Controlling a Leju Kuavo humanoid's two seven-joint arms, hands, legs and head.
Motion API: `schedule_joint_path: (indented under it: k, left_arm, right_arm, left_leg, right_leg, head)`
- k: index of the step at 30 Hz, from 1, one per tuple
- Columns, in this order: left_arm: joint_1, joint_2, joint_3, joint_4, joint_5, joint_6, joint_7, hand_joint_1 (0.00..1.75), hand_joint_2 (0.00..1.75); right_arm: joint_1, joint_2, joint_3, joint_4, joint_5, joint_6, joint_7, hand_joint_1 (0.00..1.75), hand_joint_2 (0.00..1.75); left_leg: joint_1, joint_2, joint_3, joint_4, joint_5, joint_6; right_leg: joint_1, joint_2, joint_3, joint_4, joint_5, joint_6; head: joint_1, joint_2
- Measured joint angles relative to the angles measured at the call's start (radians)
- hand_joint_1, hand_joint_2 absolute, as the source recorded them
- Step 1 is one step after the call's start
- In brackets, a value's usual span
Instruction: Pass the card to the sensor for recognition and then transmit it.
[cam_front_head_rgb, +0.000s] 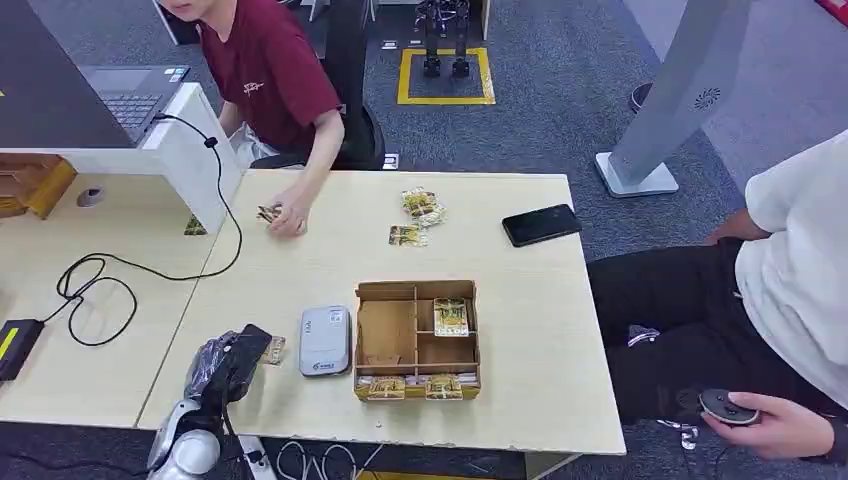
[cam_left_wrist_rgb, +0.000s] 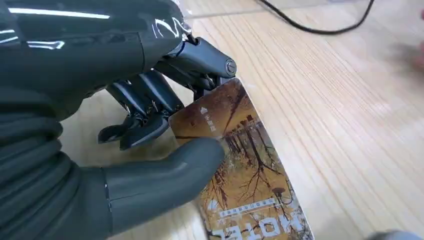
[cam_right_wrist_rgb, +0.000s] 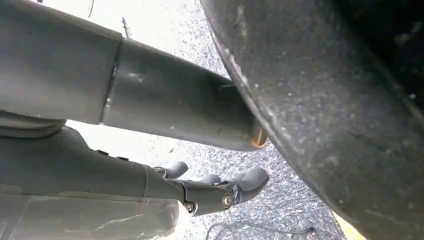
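Note:
A brown and gold card (cam_front_head_rgb: 272, 349) lies low at the table's near left, just left of the white and grey card sensor (cam_front_head_rgb: 325, 340). My left hand (cam_front_head_rgb: 232, 365) is on it. In the left wrist view the thumb (cam_left_wrist_rgb: 170, 170) presses on the card (cam_left_wrist_rgb: 240, 165) from above. The dark fingers (cam_left_wrist_rgb: 145, 110) curl at its far edge, so the card is pinched just above the wood. My right hand (cam_right_wrist_rgb: 220, 192) hangs beside my body over the floor, fingers loosely apart and holding nothing.
A wooden compartment box (cam_front_head_rgb: 415, 292) with several cards stands right of the sensor. Loose cards (cam_front_head_rgb: 422, 206) and a black phone (cam_front_head_rgb: 541, 224) lie farther back. A seated person's hand (cam_front_head_rgb: 287, 218) rests on the table's far left. A black cable (cam_front_head_rgb: 100, 290) loops left. Another person sits right with a controller (cam_front_head_rgb: 728, 405).

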Motion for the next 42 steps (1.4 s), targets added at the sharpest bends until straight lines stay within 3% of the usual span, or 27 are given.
schedule_joint_path:
  k: [4, 11, 14, 17, 21, 25, 30, 33, 42]
  left_arm:
    - [0.019, -0.004, 0.000, -0.066, 0.138, -0.036, -0.037, 1.75, 1.75]
    - [0.040, -0.008, -0.007, -0.150, 0.208, -0.020, -0.089, 1.75, 1.75]
    - [0.042, -0.018, -0.010, -0.189, 0.249, 0.024, -0.188, 1.75, 1.75]
    - [0.040, -0.027, -0.020, -0.240, 0.224, 0.094, -0.262, 1.75, 1.75]
    - [0.033, -0.031, -0.036, -0.282, 0.202, 0.124, -0.284, 1.75, 1.75]
    - [0.007, -0.031, -0.053, -0.298, 0.033, 0.269, -0.335, 1.75, 1.75]
    - [-0.074, -0.005, -0.071, -0.259, -0.337, 0.490, -0.324, 1.75, 1.75]
    - [-0.116, 0.005, -0.068, -0.216, -0.471, 0.501, -0.332, 1.75, 1.75]
    - [-0.183, -0.002, -0.018, -0.125, -0.602, 0.502, -0.365, 1.75, 1.75]
  right_arm:
    - [0.001, 0.000, 0.000, 0.000, -0.002, 0.000, -0.001, 0.00, 0.00]
    - [0.002, 0.000, 0.000, 0.000, -0.003, -0.002, -0.003, 0.00, 0.00]
    - [0.002, 0.000, 0.000, 0.000, -0.002, -0.001, -0.003, 0.00, 0.00]
    - [0.002, 0.000, 0.000, 0.000, 0.000, 0.001, -0.004, 0.00, 0.00]
    - [0.001, 0.000, 0.000, 0.000, 0.000, 0.003, -0.004, 0.00, 0.00]
    - [-0.001, 0.000, 0.003, 0.000, 0.020, 0.009, -0.007, 0.00, 0.00]
    - [-0.014, -0.005, 0.022, -0.002, 0.051, 0.024, -0.013, 0.00, 0.00]
    - [-0.021, -0.009, 0.030, -0.003, 0.054, 0.033, -0.014, 0.00, 0.00]
    - [-0.029, -0.015, 0.048, -0.011, 0.069, 0.041, -0.014, 0.00, 0.00]
  left_leg:
    - [0.000, 0.000, 0.000, 0.000, 0.000, 0.000]
    - [0.000, 0.000, -0.002, 0.000, 0.000, 0.000]
    - [0.000, 0.000, -0.003, 0.000, 0.000, 0.000]
    - [0.000, 0.001, -0.003, 0.000, 0.000, 0.000]
    - [0.000, 0.001, -0.003, 0.000, 0.000, 0.000]
    - [0.000, 0.001, -0.003, 0.000, 0.000, 0.000]
    - [0.000, 0.001, -0.003, 0.000, 0.000, 0.000]
    - [0.000, 0.001, -0.003, 0.000, 0.000, -0.001]
    - [0.000, 0.001, -0.004, 0.000, 0.000, -0.001]
  right_leg:
    - [0.000, 0.000, -0.001, 0.000, 0.000, 0.000]
    - [0.000, 0.001, -0.004, 0.000, 0.000, 0.000]
    - [0.000, 0.001, -0.005, 0.000, 0.000, 0.000]
    - [0.000, 0.001, -0.005, 0.000, 0.000, 0.000]
    - [0.000, 0.002, -0.005, 0.000, 0.000, 0.000]
    - [0.000, 0.002, -0.005, 0.000, 0.000, 0.000]
    - [0.000, 0.002, -0.005, 0.000, 0.001, -0.001]
    - [0.000, 0.002, -0.005, 0.001, 0.001, -0.001]
    - [0.000, 0.003, -0.005, 0.001, 0.001, -0.001]
  head:
    - [0.000, 0.000]
    - [0.000, 0.000]
    - [0.000, 0.000]
    - [0.000, 0.000]
    - [0.000, 0.000]
    - [0.000, 0.000]
    - [0.000, 0.000]
    - [0.000, 0.000]
    - [0.000, 0.000]
